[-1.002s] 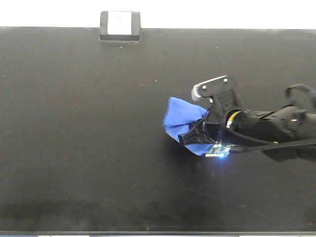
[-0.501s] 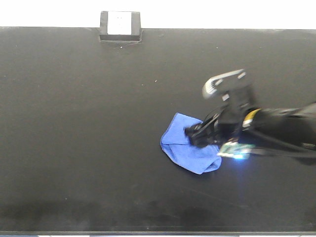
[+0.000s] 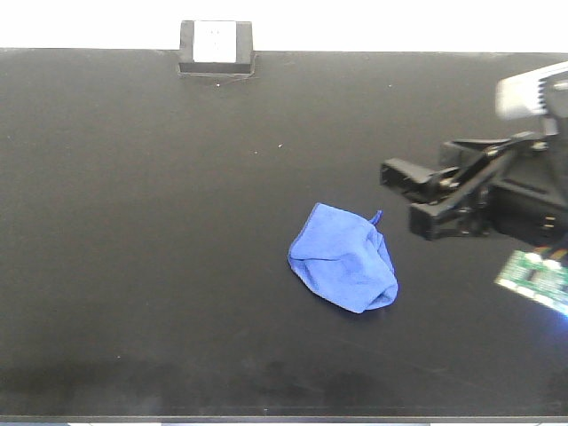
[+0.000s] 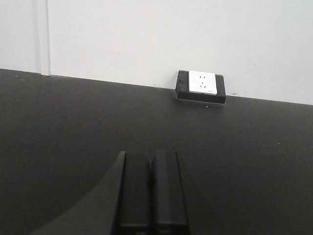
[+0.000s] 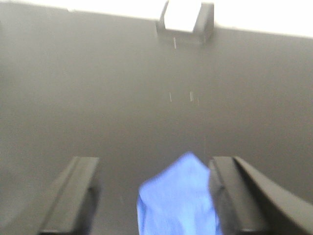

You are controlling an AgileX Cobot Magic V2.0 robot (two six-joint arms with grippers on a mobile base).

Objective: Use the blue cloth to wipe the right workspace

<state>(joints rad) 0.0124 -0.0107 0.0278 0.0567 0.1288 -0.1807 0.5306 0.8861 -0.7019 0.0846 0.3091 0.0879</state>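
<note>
The blue cloth (image 3: 344, 268) lies crumpled on the black table, right of centre. My right gripper (image 3: 401, 199) is open and empty, lifted above the table to the right of the cloth, its fingertips pointing left. In the blurred right wrist view the cloth (image 5: 178, 198) shows below, between the spread fingers (image 5: 73, 196), apart from them. My left gripper (image 4: 150, 191) is shut and empty, well above bare table; it does not show in the front view.
A black socket box with a white face (image 3: 216, 47) stands at the table's back edge, also seen in the left wrist view (image 4: 201, 86). A white wall runs behind the table. The table's front edge (image 3: 266, 417) runs along the bottom.
My right gripper has let go of the blue cloth, opened, and pulled up and to the right. The cloth stays on the table.
</note>
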